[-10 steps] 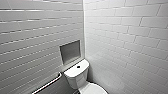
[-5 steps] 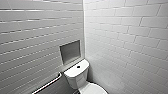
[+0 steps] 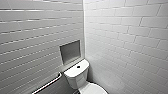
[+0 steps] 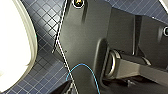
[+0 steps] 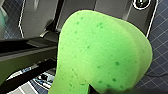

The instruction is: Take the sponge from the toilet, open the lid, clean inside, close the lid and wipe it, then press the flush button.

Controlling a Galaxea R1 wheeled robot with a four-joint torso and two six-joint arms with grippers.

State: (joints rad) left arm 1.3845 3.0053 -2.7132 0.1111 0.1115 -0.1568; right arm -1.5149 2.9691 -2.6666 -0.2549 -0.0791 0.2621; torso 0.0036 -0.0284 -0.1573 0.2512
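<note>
Close under R wrist cam, sponge hangs clear of floor, so right end effector prob clamped on it, carried ready to wipe; lid looks down, flush button mid tank top, untouched

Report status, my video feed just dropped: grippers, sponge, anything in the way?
Right gripper holding sponge. Left gripper: open and empty. Toilet ahead in corner, flush button showing. Rail on wall beside it.
</note>
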